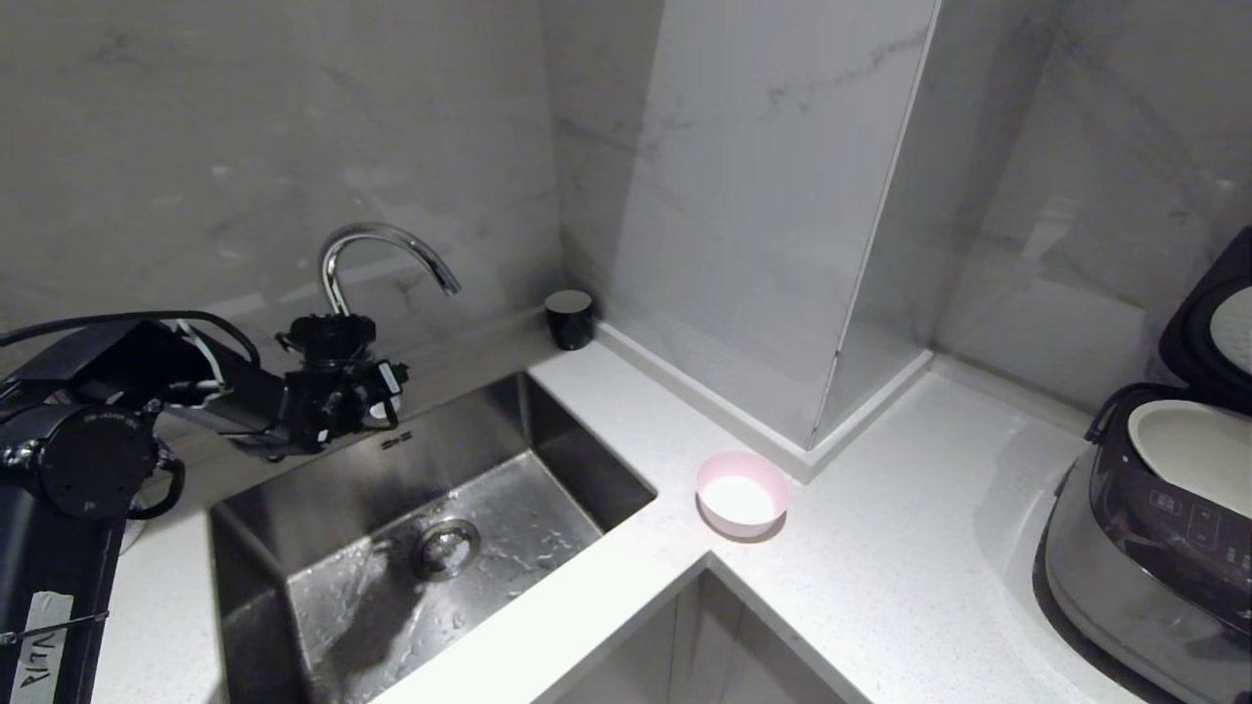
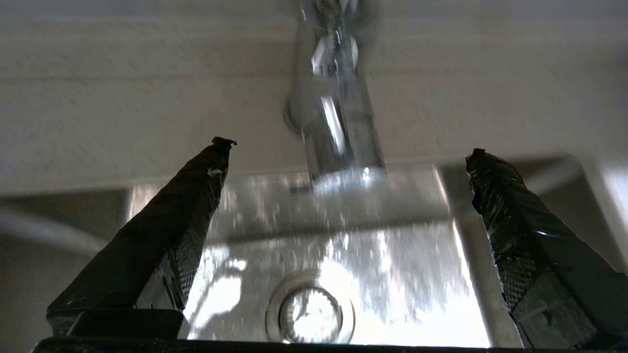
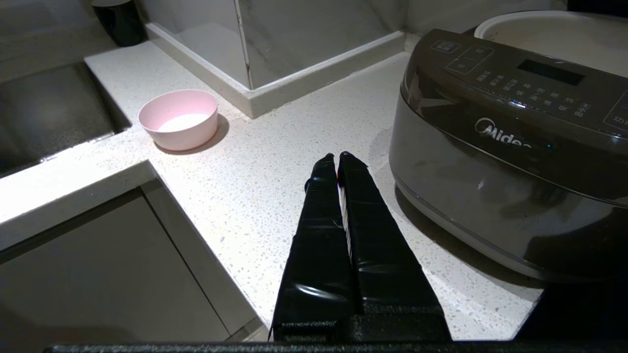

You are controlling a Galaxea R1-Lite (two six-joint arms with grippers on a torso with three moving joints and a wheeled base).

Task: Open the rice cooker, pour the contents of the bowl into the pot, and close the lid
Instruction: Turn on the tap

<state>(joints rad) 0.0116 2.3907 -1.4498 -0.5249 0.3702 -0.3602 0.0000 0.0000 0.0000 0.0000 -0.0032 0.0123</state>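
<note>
Now, step in hand: lid is up and the pot is exposed, so fetching the bowl for the pour looks like the next job.
Landmark: the bowl (image 1: 741, 494), on the white counter (image 1: 900, 548) at the inside corner, just beside the sink.
Right gripper (image 3: 338, 157): parked low over the counter on the near side of the bowl, fingers pressed together on nothing.
Rice cooker (image 1: 1149, 548): well apart from the bowl, to the robot's right, front panel facing the robot.
Pot (image 1: 1193, 450): seated in the cooker, cream-white, looks empty.
Lid (image 1: 1213, 328): hinged up behind the pot.
Contents (image 3: 182, 122): a thin whitish layer in the bowl's bottom.
Sink (image 1: 323, 508): left of the bowl, wet.
Left gripper (image 1: 386, 396): above the sink, well left of the bowl, fingers spread wide, empty.
Tap (image 1: 386, 249): beyond the left gripper.
Doing it well: swing the left gripper across to the bowl, straddle the rim, close firmly, carry level, and tip only once over the pot.
</note>
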